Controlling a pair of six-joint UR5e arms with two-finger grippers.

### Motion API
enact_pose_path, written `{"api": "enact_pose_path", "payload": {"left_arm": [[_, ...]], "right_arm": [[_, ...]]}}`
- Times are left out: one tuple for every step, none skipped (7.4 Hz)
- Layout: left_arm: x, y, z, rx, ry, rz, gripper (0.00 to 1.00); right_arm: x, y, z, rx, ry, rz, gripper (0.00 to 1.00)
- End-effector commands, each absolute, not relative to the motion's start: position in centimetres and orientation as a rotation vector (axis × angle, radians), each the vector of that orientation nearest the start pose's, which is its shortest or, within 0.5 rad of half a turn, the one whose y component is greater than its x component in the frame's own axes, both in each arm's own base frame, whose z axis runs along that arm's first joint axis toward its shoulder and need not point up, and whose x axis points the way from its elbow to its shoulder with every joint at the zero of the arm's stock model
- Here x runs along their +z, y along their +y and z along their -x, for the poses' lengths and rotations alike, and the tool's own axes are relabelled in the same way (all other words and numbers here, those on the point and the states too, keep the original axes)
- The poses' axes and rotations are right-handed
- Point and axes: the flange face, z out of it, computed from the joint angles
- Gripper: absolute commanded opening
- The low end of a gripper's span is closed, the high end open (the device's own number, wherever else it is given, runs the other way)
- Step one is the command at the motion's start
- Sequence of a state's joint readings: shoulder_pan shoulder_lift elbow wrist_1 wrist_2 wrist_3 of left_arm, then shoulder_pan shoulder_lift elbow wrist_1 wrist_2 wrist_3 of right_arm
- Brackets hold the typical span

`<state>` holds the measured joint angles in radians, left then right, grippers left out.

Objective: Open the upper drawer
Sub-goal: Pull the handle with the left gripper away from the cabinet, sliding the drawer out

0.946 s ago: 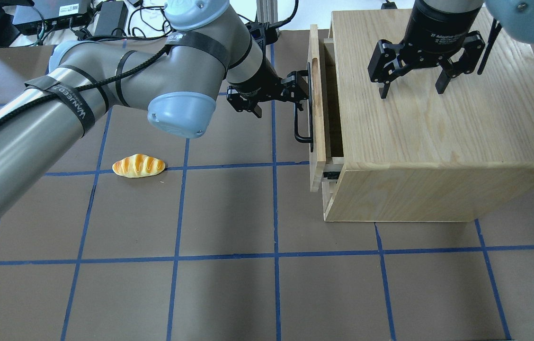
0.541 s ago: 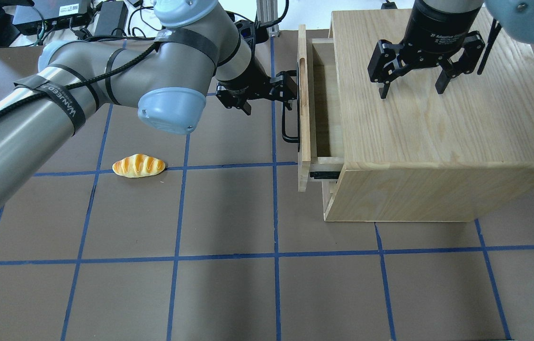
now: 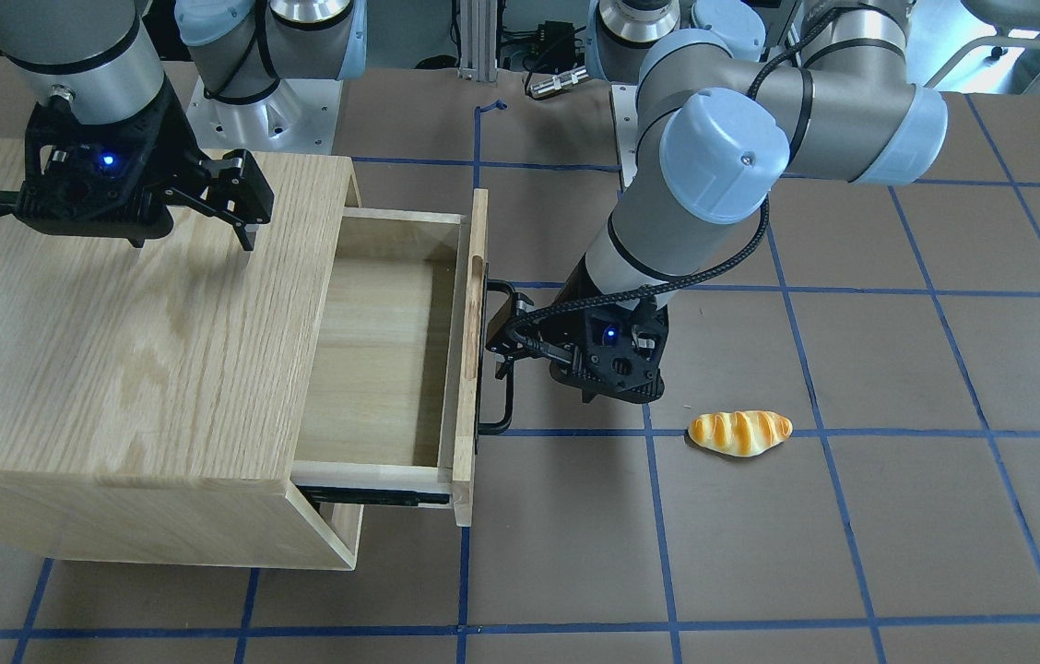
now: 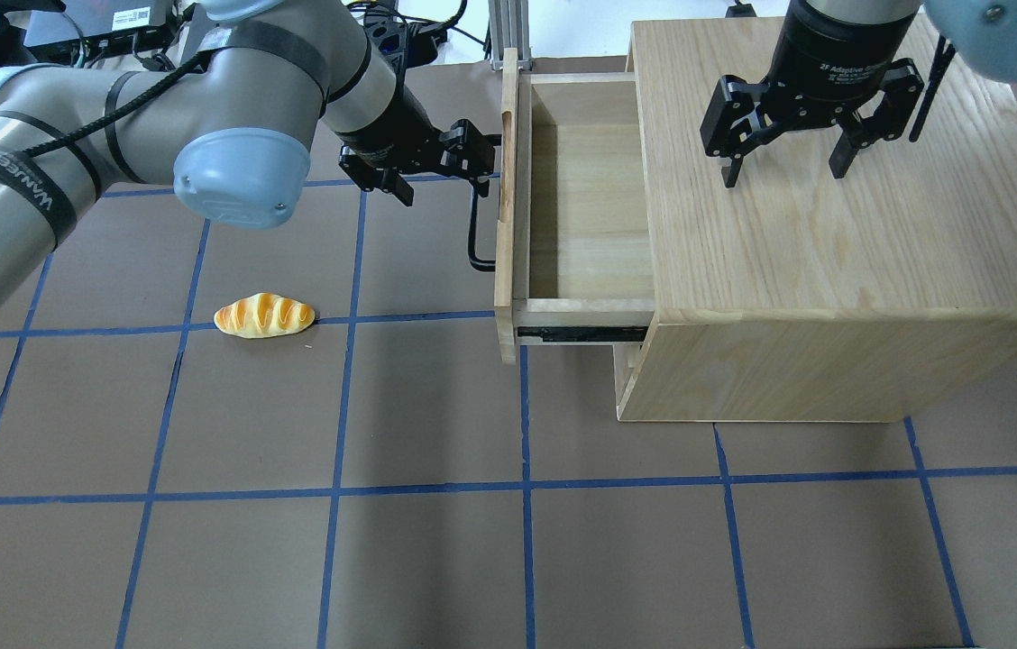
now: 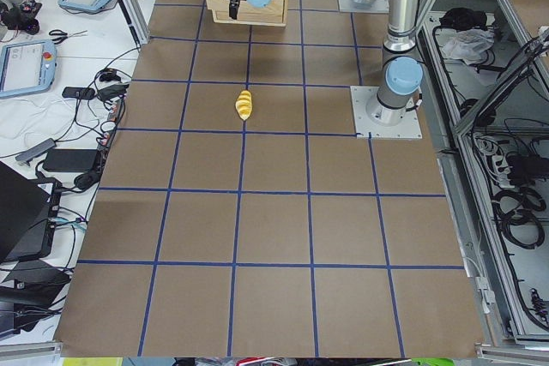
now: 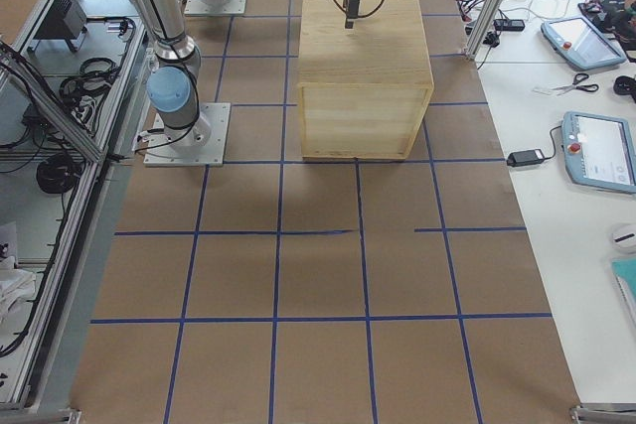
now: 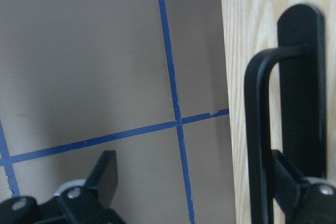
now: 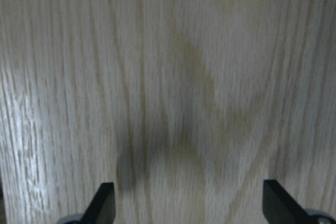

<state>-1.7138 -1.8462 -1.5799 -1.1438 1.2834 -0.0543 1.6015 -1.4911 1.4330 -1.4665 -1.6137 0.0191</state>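
The upper drawer (image 4: 590, 207) stands pulled far out of the wooden cabinet (image 4: 833, 234), its light-wood inside bare; it also shows in the front-facing view (image 3: 382, 350). Its front panel (image 4: 506, 198) carries a long black bar handle (image 4: 475, 234). My left gripper (image 4: 445, 180) is open, with one finger hooked behind the handle (image 7: 257, 145) and the other out over the table; it also shows in the front-facing view (image 3: 506, 355). My right gripper (image 4: 784, 176) is open and empty, its fingertips just above the cabinet top (image 8: 184, 77).
A toy bread roll (image 4: 265, 315) lies on the brown table to the left of the drawer, also visible in the front-facing view (image 3: 739, 432). Blue tape lines grid the table. Cables and electronics (image 4: 112, 31) sit past the far edge.
The drawer has slid further out of the cabinet, leftward in the overhead view, with my left gripper moving back along with the handle. The right gripper has not moved.
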Motion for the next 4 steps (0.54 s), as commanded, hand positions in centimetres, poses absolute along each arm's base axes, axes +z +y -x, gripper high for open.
{"api": "enact_pose_path", "payload": {"left_arm": [[38.2, -57.7, 23.7, -0.188, 3.431, -0.171, 1.00], [38.3, -57.7, 23.6, -0.192, 3.429, -0.173, 1.00], [38.2, -58.1, 22.8, -0.191, 3.428, -0.154, 1.00], [38.2, -58.2, 22.3, -0.194, 3.426, -0.180, 1.00]], "right_arm": [[50.5, -51.6, -14.5, 0.072, 3.185, 0.019, 1.00], [50.5, -51.6, -14.5, 0.072, 3.185, 0.021, 1.00], [50.4, -51.6, -14.5, 0.074, 3.185, 0.021, 1.00], [50.5, -51.6, -14.5, 0.072, 3.185, 0.019, 1.00]]}}
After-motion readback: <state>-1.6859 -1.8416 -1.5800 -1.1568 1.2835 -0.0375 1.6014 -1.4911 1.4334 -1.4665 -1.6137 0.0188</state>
